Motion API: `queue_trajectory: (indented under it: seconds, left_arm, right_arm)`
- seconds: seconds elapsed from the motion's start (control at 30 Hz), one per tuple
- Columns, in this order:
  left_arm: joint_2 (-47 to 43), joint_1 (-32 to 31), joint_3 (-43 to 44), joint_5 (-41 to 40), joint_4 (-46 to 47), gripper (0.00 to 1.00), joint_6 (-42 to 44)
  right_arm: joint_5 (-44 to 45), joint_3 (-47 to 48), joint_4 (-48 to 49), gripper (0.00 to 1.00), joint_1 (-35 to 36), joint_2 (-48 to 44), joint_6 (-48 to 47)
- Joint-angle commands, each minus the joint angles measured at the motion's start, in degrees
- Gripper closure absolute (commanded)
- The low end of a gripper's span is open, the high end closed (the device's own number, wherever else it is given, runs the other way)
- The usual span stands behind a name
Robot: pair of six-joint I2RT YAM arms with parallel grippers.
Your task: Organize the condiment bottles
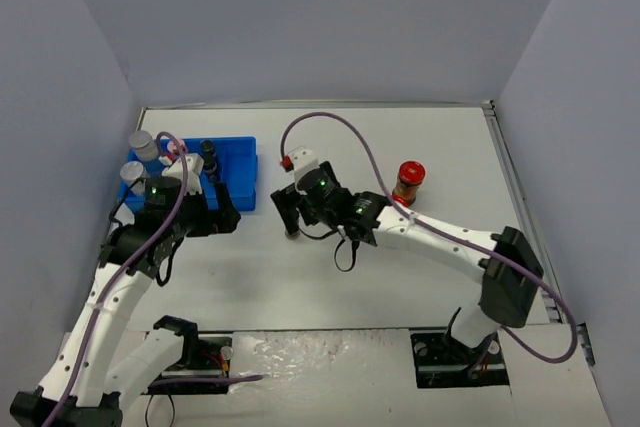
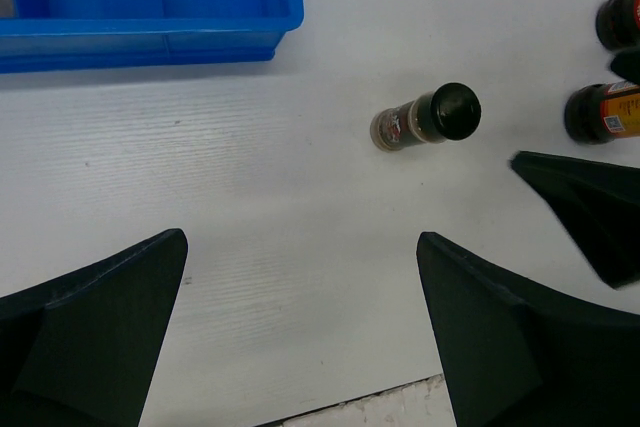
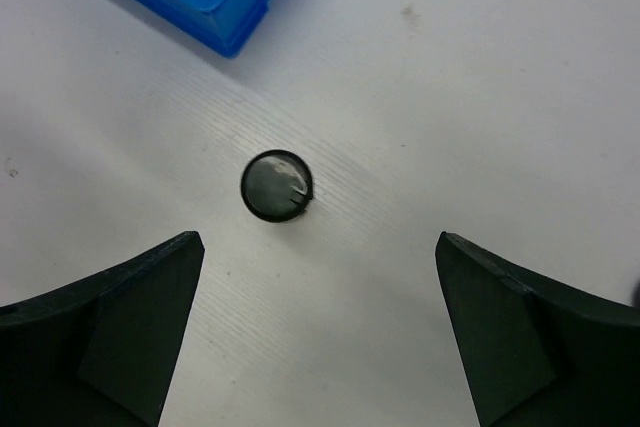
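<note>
Right gripper point(image 3: 318, 242) wide open over a black-capped jar point(image 3: 276, 185)
The jar stands upright just right of the blue bin point(image 3: 215, 7), under the gap between the fingers, touching neither. The left gripper point(image 2: 300, 242), beside the bin, is open and empty too.

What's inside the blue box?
Two silver-lidded jars and black-capped bottles stand in the blue box. The left arm hides the middle.
</note>
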Motion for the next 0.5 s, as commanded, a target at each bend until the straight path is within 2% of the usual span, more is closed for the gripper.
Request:
queue_trajectory:
  seconds: [0.0, 0.1, 0.3, 0.47]
  left_arm:
    - [4.9, -3.6, 4.8, 1.0, 6.1, 0.03, -0.6]
    - [8.5, -8.0, 5.4, -1.8, 8.4, 0.03, -1.6]
    - [16.8, -15.4, 7.8, -7.7, 12.8, 0.03, -2.9]
    - [26.2, -22.3, 12.2, -15.3, 11.8, 0.03, -5.2]
  right_arm:
    - [11.5, -3.8, -0.5, 0.00, -1.6, -14.9, 2.2]
    - [15.4, -6.6, -2.7, 0.00, -4.6, -21.2, 4.5]
    - [17.5, -11.8, -5.1, 0.00, -11.8, -32.4, 8.3]
    - [19.3, -13.3, -7.6, 0.00, -13.0, -35.7, 9.7]
